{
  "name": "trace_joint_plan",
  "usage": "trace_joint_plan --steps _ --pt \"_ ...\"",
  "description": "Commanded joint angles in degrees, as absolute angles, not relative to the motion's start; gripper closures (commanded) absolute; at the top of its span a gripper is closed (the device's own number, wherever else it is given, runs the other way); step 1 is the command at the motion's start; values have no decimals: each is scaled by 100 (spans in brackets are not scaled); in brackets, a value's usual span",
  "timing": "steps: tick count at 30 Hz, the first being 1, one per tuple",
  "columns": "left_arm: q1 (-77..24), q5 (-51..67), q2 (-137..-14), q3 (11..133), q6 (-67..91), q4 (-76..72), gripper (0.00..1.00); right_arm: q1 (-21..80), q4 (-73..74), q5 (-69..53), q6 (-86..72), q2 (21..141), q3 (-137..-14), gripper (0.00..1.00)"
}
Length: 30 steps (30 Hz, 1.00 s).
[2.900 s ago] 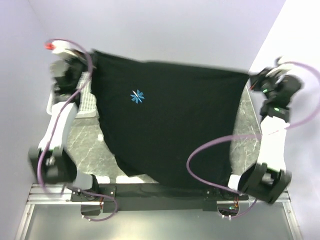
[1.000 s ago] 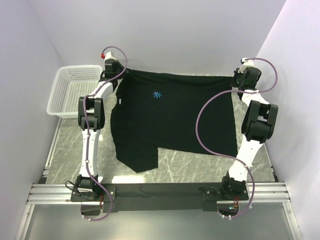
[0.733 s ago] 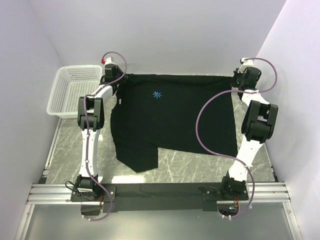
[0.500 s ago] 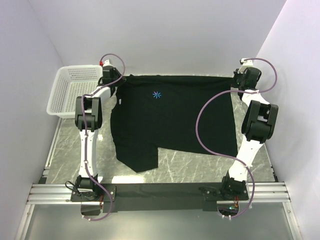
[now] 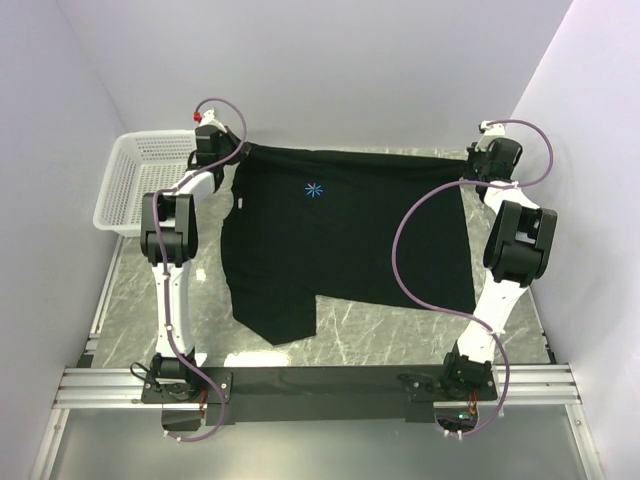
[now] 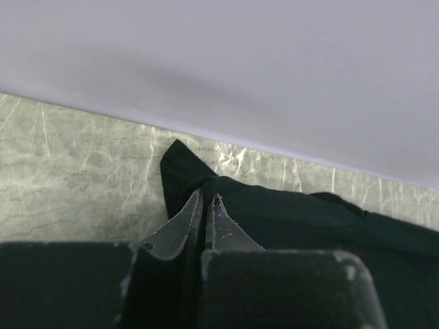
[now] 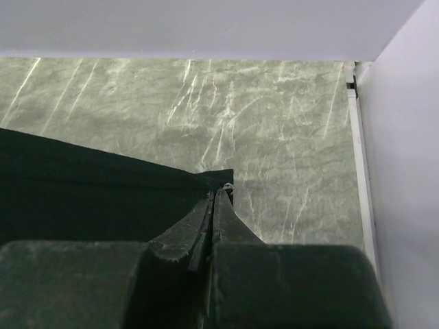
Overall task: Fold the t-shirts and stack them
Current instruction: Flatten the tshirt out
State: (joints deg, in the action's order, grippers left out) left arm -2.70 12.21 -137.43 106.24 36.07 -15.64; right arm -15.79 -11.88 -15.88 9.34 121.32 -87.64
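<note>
L-hand [image 6: 207, 198], R-hand [image 7: 217, 192] tight on t-shirt [image 5: 350, 240]

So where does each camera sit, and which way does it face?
Top external: above and behind the arms, looking down at the table; left arm and right arm show.
Left wrist: on the left arm, facing the back wall; left hand pinching the t-shirt.
Right wrist: likewise on the right arm; right hand pinching its other corner.
All three share the t-shirt.

Tabletop [image 5: 360, 330]: grey-green marble pattern with pale veining, matte. Plain lavender walls on three sides: back wall [image 5: 350, 70], left wall [image 5: 40, 220], right wall [image 5: 590, 230]. Aluminium rail [image 5: 110, 385] runs along the near edge. Light is soft and even, shadows faint.
</note>
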Motion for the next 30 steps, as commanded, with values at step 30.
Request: trace_joint_plan --steps 30 --pt "-167 1872 -14063 11400 3560 -1432 93 -1810 -1011 -3014 1442 12533 -9738 100"
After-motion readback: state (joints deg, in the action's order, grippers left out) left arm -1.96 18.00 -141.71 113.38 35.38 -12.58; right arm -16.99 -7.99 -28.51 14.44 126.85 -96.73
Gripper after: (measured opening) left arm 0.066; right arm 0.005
